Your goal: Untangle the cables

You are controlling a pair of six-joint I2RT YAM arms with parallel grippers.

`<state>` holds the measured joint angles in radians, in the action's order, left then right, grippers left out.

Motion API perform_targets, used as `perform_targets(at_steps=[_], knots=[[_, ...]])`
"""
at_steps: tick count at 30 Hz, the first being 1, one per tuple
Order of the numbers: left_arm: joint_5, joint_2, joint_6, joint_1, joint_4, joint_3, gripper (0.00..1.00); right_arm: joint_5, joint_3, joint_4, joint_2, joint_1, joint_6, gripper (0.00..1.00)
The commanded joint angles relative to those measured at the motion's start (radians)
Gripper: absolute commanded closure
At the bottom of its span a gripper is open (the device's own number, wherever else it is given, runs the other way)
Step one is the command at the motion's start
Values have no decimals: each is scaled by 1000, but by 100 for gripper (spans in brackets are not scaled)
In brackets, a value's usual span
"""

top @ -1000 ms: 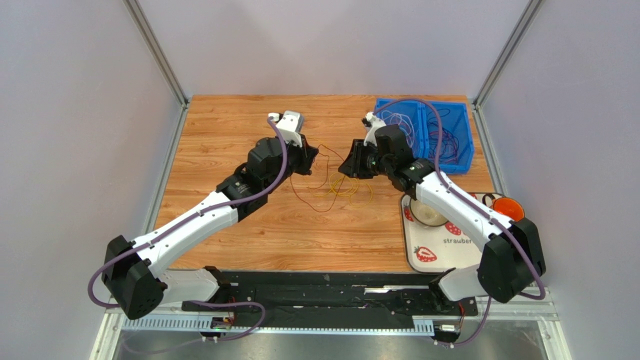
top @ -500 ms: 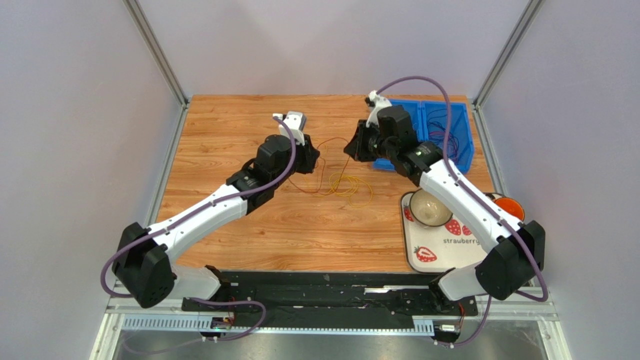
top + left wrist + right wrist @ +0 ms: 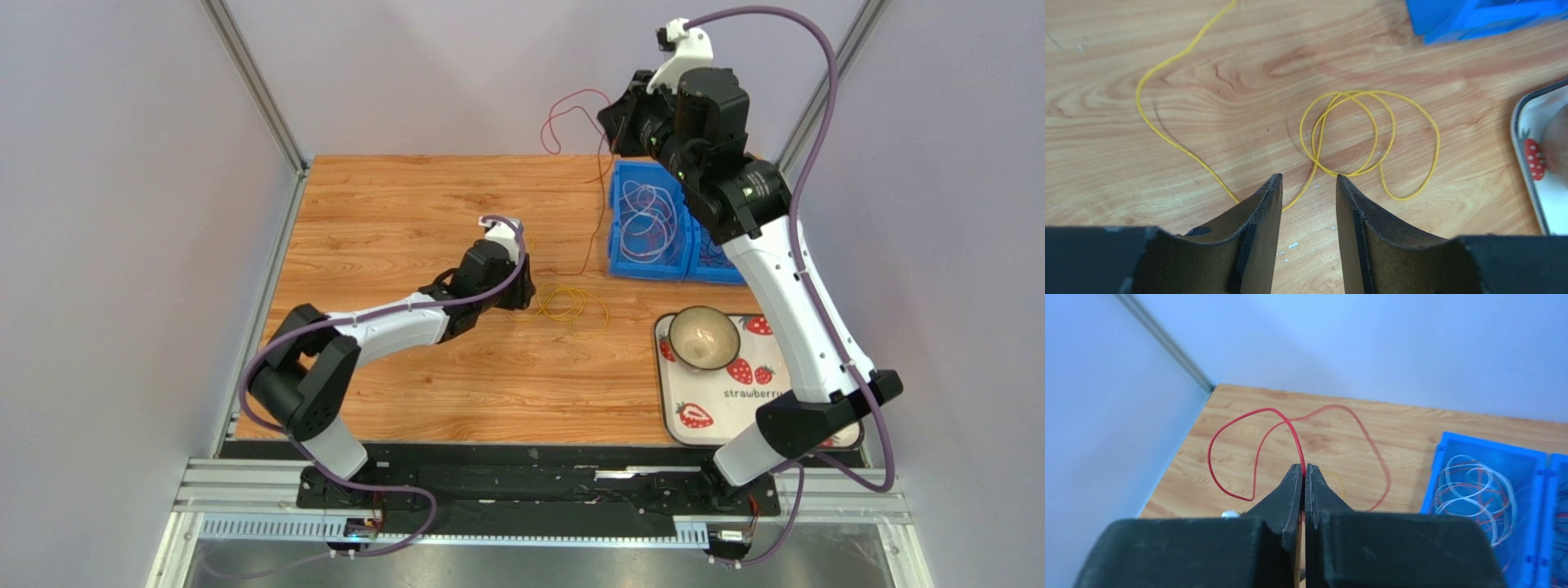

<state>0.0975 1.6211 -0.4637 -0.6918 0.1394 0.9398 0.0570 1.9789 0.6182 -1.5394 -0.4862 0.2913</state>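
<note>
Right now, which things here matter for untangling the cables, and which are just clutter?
Job: red cable in shut right gripper; yellow cable by open left gripper; cables in blue bin.
Lying about: bowl, strawberry tray.

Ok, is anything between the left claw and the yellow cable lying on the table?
Nothing visible. The left claw stands open right at the yellow cable. Its loops lie just ahead on the bare table, and a strand disappears under the claw's fingertips.
</note>
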Motion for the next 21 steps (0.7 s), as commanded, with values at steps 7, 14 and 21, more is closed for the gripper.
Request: perform_targets(at_steps=[7,14,21], knots=[[11,25,-26,1,129,-58,55,173,221,48,-76,136,-90,100],[37,23,-26,2,138,-61,55,144,304,17,-99,215,-73,100],[42,28,-21,0,138,-59,56,147,313,-20,-114,279,-69,100]])
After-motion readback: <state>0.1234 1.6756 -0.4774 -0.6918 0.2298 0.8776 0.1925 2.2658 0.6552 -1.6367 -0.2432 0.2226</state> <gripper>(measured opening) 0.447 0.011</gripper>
